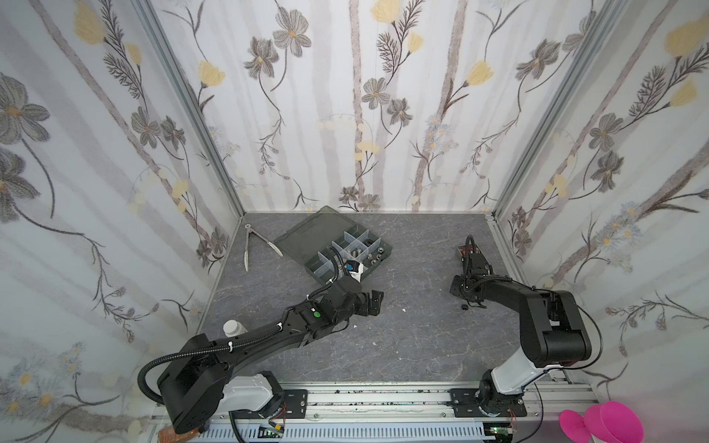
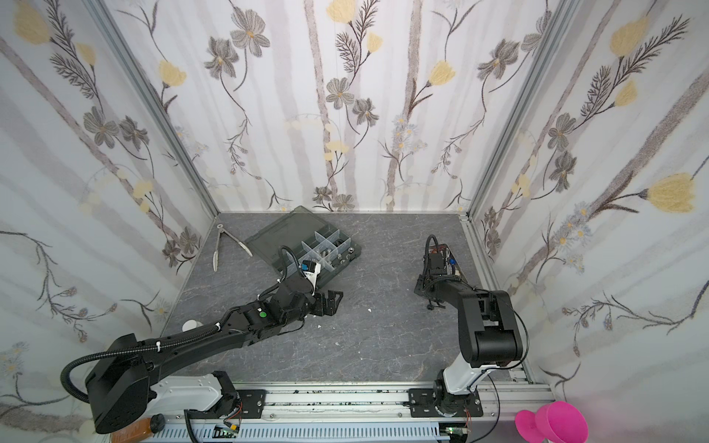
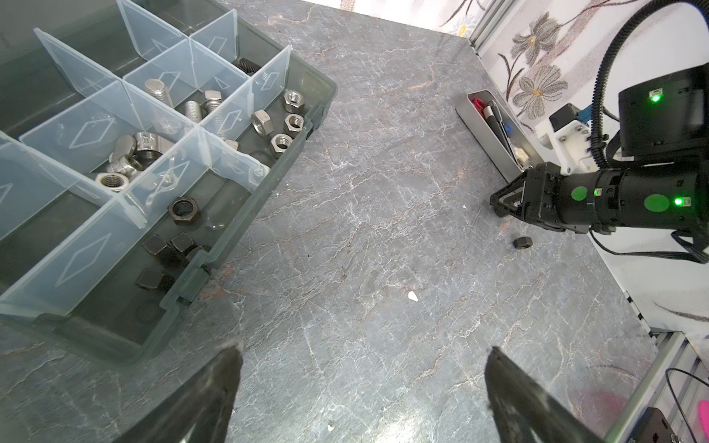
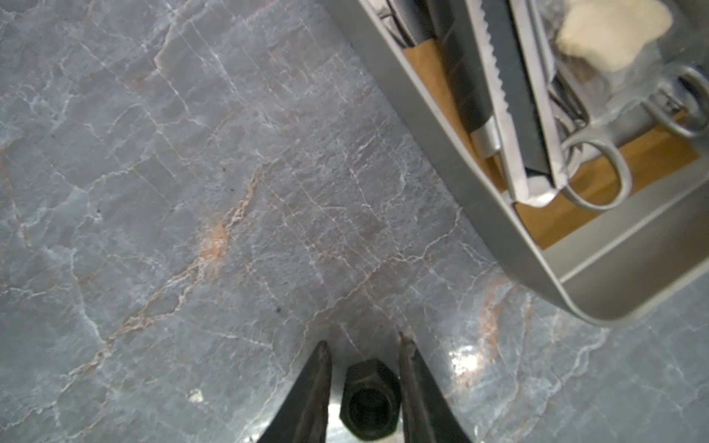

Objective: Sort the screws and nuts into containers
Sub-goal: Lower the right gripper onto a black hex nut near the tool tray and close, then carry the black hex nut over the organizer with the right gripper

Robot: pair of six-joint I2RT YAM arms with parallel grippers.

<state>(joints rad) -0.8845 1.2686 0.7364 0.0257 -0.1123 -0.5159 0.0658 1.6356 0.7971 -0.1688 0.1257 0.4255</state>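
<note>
L hand (image 3: 362,349) spread wide, R hand (image 4: 363,339) narrowly parted.

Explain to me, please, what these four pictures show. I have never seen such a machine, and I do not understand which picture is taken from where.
The machine is two black robot arms at one table, each ending in a two-finger gripper. Two pictures look down on the whole scene from above; the other two come from a camera on each arm's wrist. On the grey table lie a dark organizer box with its lid open, metal tongs and a narrow tool tray. The box's compartments hold silver screws, silver nuts and black nuts. The left gripper is wide open and empty. The right gripper has its jaws slightly apart; in its wrist view one loose black nut shows between them, lying on the table, apparently not gripped.
</note>
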